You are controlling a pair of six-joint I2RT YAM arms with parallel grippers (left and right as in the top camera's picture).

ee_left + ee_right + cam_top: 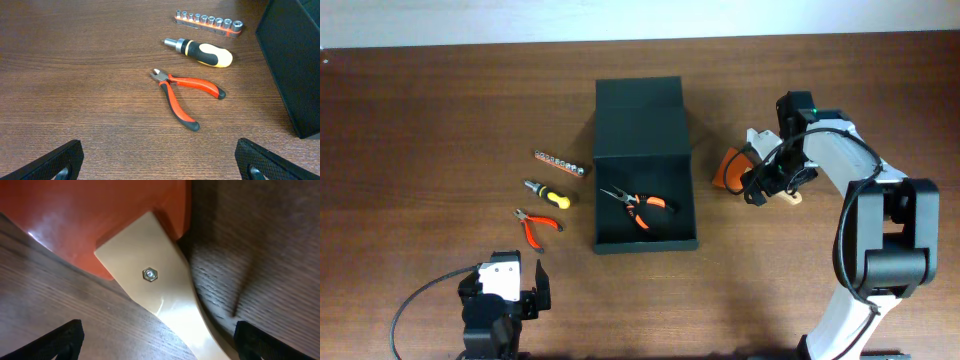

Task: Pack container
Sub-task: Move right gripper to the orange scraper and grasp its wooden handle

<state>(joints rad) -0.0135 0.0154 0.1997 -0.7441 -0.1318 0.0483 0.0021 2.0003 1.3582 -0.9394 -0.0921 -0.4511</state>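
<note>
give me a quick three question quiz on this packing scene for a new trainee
1. True or false: the container already holds orange-and-black pliers.
2. Which lies nearest the left end effector? A) socket rail B) red-handled cutters C) yellow-and-black screwdriver
3. Fill in: the tool beneath the right end effector has an orange part and a ____ handle.

Key: 1 true; 2 B; 3 beige
</note>
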